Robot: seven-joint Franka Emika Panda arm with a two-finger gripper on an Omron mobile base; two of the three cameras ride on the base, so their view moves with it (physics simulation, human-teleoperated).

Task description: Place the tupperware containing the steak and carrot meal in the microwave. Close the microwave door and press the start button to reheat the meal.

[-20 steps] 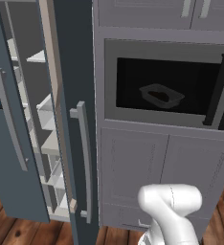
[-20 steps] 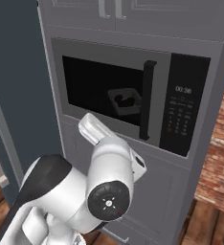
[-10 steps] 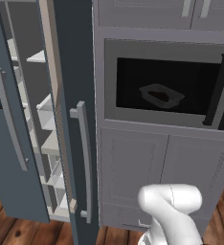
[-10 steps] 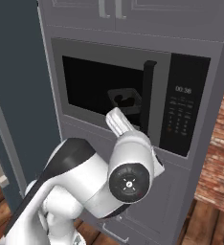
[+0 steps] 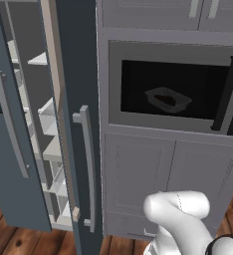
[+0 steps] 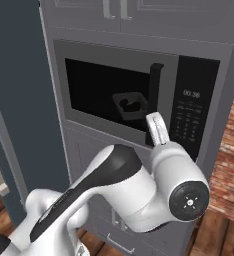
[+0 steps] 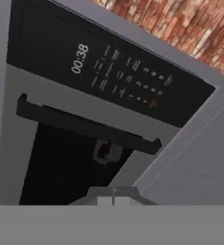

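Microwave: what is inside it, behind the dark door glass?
Through the closed microwave door a shallow clear tupperware sits in the microwave cavity, with dark food pieces in it. The tinted glass hides the food's colours and the turntable underneath.

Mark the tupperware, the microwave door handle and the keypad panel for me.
tupperware (image 5: pixel 168 100): left base view, on its near rim behind the glass.
microwave door handle (image 6: pixel 156 95): right base view, middle of the dark bar.
keypad panel (image 7: pixel 128 76): hand view, on the button rows.
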